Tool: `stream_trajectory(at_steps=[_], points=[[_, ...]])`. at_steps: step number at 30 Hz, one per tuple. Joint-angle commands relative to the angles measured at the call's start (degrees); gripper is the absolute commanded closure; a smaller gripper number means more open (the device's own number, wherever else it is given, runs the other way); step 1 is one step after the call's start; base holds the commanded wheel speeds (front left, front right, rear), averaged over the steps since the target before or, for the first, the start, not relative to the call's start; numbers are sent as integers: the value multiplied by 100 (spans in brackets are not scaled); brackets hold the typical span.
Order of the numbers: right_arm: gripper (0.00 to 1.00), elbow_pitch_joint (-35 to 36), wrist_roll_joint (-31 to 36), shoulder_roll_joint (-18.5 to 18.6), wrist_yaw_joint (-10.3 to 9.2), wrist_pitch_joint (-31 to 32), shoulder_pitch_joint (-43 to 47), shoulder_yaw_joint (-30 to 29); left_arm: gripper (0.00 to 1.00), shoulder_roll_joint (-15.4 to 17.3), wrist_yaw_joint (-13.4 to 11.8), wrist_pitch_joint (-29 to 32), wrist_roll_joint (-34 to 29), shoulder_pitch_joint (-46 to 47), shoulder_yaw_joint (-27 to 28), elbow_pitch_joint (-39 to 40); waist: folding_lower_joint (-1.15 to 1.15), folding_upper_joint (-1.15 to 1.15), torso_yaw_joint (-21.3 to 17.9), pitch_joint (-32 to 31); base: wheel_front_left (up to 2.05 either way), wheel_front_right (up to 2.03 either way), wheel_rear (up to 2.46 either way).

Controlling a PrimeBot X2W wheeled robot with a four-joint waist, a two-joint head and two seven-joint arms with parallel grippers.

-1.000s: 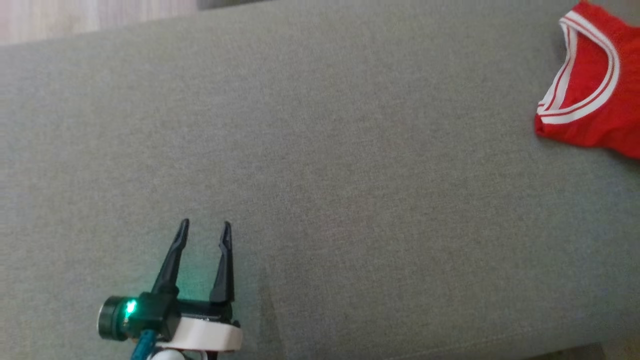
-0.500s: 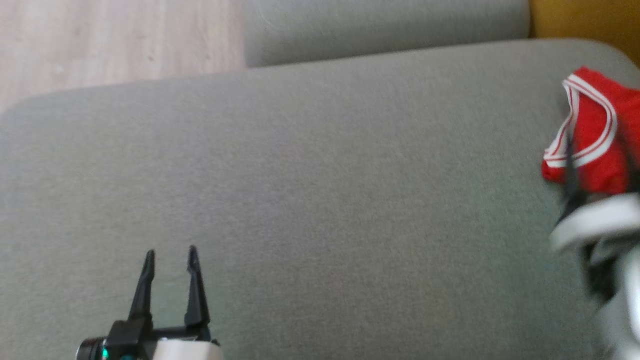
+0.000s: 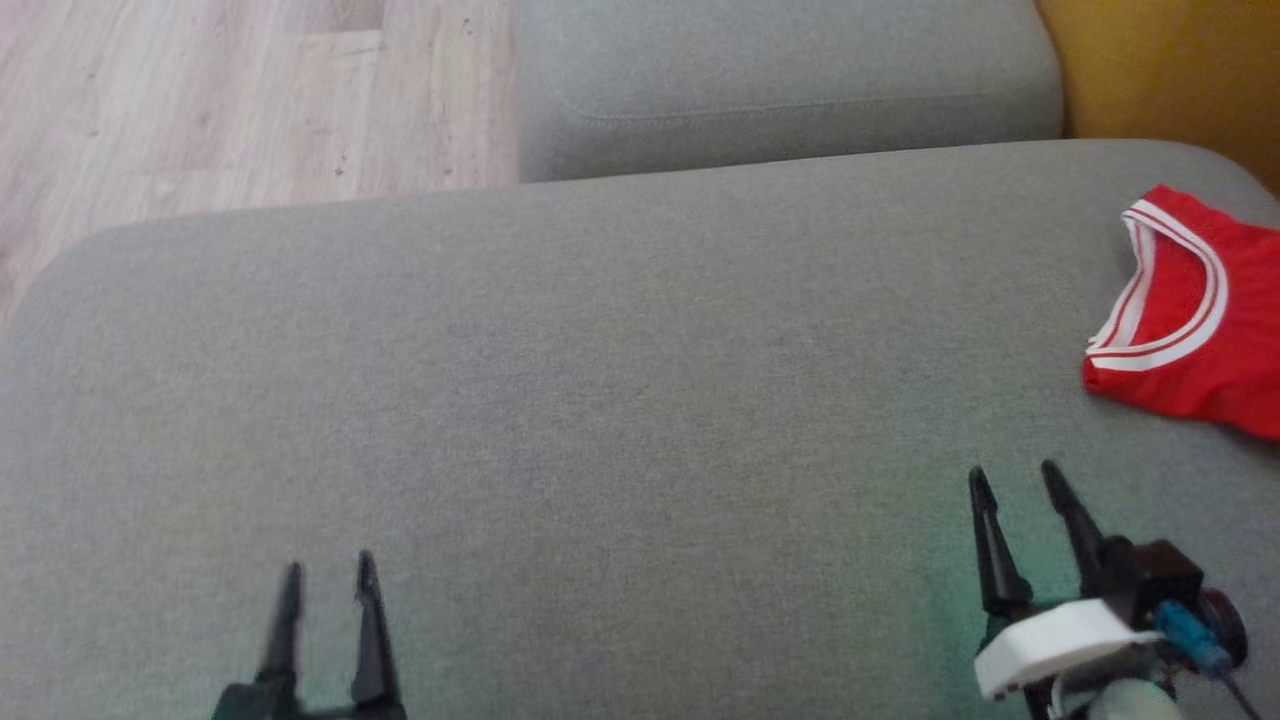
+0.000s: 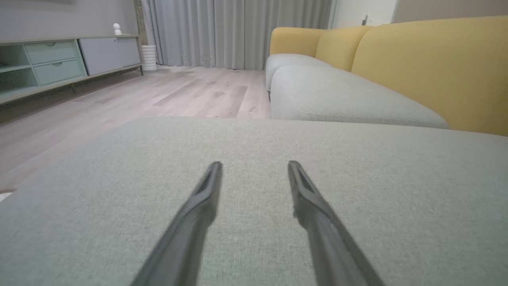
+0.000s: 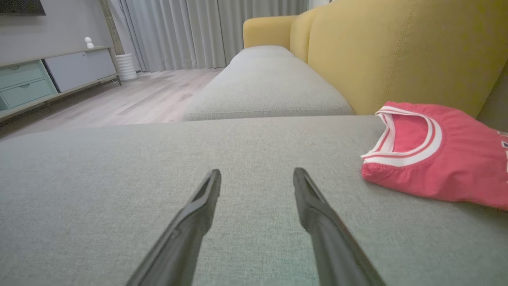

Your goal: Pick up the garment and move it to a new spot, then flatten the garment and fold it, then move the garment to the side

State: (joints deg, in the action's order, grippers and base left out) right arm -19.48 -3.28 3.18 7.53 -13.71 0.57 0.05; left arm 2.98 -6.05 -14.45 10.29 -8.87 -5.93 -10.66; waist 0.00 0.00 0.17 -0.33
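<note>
**A:** Shifted since a second ago: the head camera has swung, and the right end effector [image 3: 1013,472] has come to the near right, its dark fingers spread and empty.

**B:** And the left end effector [image 3: 329,565]?

**A:** Near left, likewise spread, over the grey fabric sofa cushion [image 3: 600,400].

**B:** And the red fabric garment with the white-striped collar [image 3: 1210,350]?

**A:** Lying far right on that cushion, apart from both. Pale wooden floor [image 3: 200,100] lies beyond.

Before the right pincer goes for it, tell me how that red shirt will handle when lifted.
The red shirt is probably floppy: it lies limp and folded on the grey cushion, so it would likely drape and unfold from one pinch. It looks thin, so probably light. Pushed, it would likely bunch on the woven fabric rather than slide.
</note>
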Motion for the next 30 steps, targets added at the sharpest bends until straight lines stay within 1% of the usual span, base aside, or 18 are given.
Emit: stream_trajectory(at_steps=[1,5,30], points=[[100,-33,-3,-8,0,3,2,-1,100,-1,2,4,4,1,-3,-28,0,0,-3,-1,0,0,0],[100,-309,-83,-25,0,40,67,-25,100,-4,15,43,88,-20,-3,-282,0,0,-4,-3,0,0,0],[100,-116,-1938,-26,-1,451,-77,-150,100,19,296,451,1819,302,229,-301,0,0,-7,8,0,0,0]])
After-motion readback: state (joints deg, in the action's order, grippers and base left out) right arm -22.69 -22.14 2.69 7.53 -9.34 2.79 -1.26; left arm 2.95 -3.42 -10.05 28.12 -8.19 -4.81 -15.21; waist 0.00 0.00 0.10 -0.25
